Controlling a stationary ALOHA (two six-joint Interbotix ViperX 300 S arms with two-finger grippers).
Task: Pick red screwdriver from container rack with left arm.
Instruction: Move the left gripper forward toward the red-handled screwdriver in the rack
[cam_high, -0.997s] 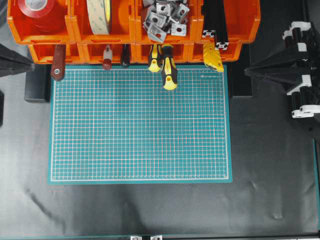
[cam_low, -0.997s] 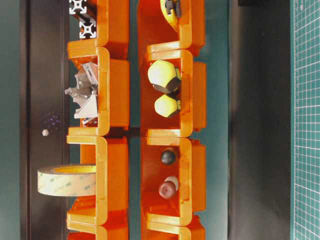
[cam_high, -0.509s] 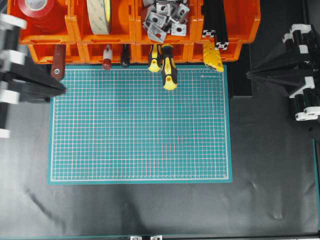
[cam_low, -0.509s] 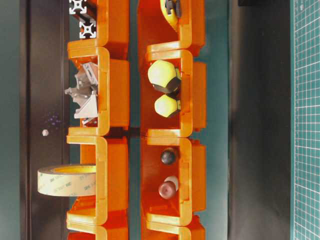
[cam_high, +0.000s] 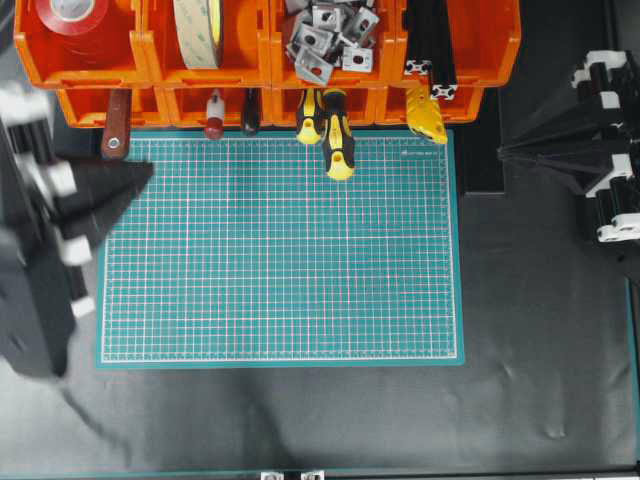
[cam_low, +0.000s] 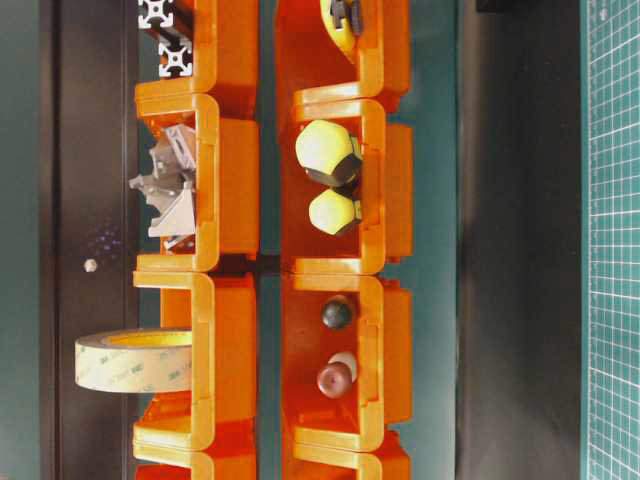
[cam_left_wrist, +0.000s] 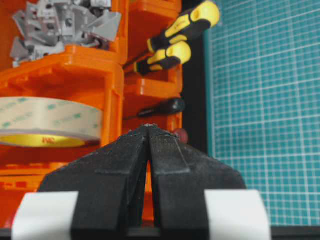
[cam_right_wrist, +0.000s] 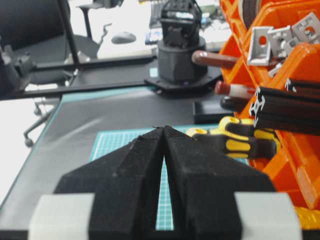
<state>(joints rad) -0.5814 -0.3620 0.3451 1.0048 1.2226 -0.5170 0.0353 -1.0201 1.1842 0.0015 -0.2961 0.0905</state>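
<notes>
Clenched tip to tip with nothing between, on both sides: left gripper (cam_left_wrist: 149, 129) at lower centre of its wrist view, tips nearly covering a small dark-red knob; right gripper (cam_right_wrist: 163, 131) likewise pressed together and empty. Seen from overhead, left gripper (cam_high: 140, 172) blurred at the left edge, over the mat's upper left corner; right gripper (cam_high: 508, 150) at the right edge, well apart from the bins.

Across the top of the overhead view, container rack (cam_high: 395, 65) in bright orange, two rows of joined bins. Upper row, left to right: red tape roll (cam_high: 75, 18), pale tape roll (cam_high: 198, 30), grey metal brackets (cam_high: 325, 35), black slotted bars (cam_high: 430, 45). Lower row: brown flat handle (cam_high: 116, 125) with a ringed hole, then red screwdriver (cam_high: 214, 113), black-handled tool (cam_high: 250, 112), two yellow-and-black screwdrivers (cam_high: 337, 135), yellow cutter (cam_high: 426, 113).

Red screwdriver slim, red handle with a white band, butt end poking out of the lower bin just at the mat's top edge; in the table-level view only its rounded dark-red end (cam_low: 335, 378) visible, just beside the black knob in the same bin.

Below the rack, green cutting mat (cam_high: 280, 250) on a black table (cam_high: 540, 380). Between left gripper and red screwdriver, only the brown handle near.
</notes>
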